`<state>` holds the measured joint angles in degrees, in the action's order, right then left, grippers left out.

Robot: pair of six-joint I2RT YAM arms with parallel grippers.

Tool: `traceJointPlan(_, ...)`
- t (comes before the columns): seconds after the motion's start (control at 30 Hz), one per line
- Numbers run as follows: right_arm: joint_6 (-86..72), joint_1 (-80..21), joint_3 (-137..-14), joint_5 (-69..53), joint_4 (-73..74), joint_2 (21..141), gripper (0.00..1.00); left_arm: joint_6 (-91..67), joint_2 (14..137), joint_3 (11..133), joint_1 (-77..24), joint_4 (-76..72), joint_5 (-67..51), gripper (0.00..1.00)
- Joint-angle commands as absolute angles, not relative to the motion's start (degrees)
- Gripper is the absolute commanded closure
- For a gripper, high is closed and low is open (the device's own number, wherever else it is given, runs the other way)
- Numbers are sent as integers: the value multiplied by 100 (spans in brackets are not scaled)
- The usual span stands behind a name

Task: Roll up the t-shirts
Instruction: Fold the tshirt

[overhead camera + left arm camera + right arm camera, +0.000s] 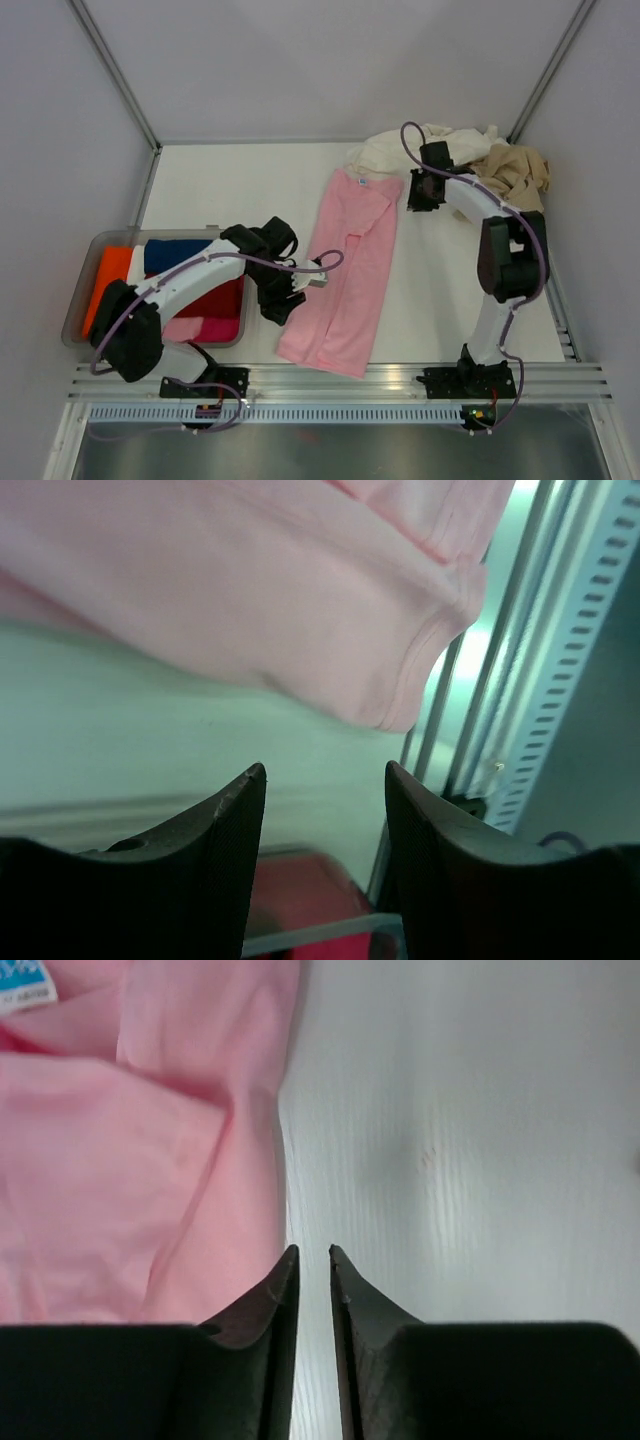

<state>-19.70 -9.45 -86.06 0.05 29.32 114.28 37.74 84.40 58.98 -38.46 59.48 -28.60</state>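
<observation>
White table (250,190) inside pale walls, with a metal rail along the near edge. Item one: pink t-shirt (350,270), folded lengthwise into a long strip, lying mid-table with its collar end far and its hem end close to the near rail; not yet rolled. Item two: cream t-shirt (400,148) and tan t-shirt (515,170), heaped together in the far right corner. Item three: clear tray (85,270) at left, holding folded coloured cloths. Left gripper (325,770): jaws spread, empty, just beside the strip's left edge towards the hem. Right gripper (313,1250): jaws parted by a narrow slit, nothing between them, just beside the strip's right edge near the collar. Handling note, by judgement: start the roll at one short end, with a gripper pinching each corner. Make the first turn tight and square so the edges stack. The flap overlapping down the middle may slip and wants flattening first.
</observation>
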Motion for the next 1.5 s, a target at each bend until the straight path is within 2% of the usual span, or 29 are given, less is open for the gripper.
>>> traceJointPlan(0.0,-1301,-905,-7781,-315,2680,9759,71,4814,7675,5433,-3648,5846,-1848,43)
traceJointPlan(0.03,-1362,-905,-7570,-360,2768,9277,66,4903,7586,5336,-3560,5758,-1767,43)
traceJointPlan(0.17,-2406,-993,-6140,-605,3296,8614,53,4633,7427,5142,-3507,5327,-2064,43)
traceJointPlan(0.23,-2993,-1168,-5566,-1043,2911,8465,47,4237,7435,5089,-3498,5002,-2512,43)
traceJointPlan(0.33,-3557,-1835,-4757,-1142,2321,8473,43,4026,7296,4599,-3507,4431,-2759,43)
traceJointPlan(0.57,-3963,-2232,-3869,-1300,1444,8552,44,4429,6664,3737,-3507,4025,-2505,42)
traceJointPlan(0.7,-4191,-2232,-3656,-1424,958,8735,55,4421,6522,3683,-3516,4017,-2540,41)
traceJointPlan(0.73,-4236,-2232,-3595,-1406,897,8762,66,4386,6513,3700,-3524,4017,-2514,41)
traceJointPlan(0.83,-4324,-2224,-3481,-1169,791,8693,86,4385,6478,3735,-3524,4060,-2461,41)
traceJointPlan(0.9,-4141,-2198,-3533,-1151,835,8657,93,4535,6434,3779,-3542,4139,-2496,41)
traceJointPlan(1.03,-3658,-1908,-3954,-1160,1361,8719,100,4912,6495,4007,-3787,4184,-2523,41)
traceJointPlan(1.23,-3138,-1171,-3719,-1467,1643,8499,100,5080,6776,4280,-4464,4175,-2276,41)
traceJointPlan(1.27,-2955,-1065,-3718,-1642,1644,8464,99,5124,6855,4306,-4543,4175,-2311,41)
traceJointPlan(1.4,-2602,-1002,-3972,-1934,1871,8552,63,5291,7048,4421,-5008,4122,-2452,39)
traceJointPlan(1.47,-2505,-1002,-4191,-1785,2292,8395,57,5474,7110,4474,-5150,4070,-2566,38)
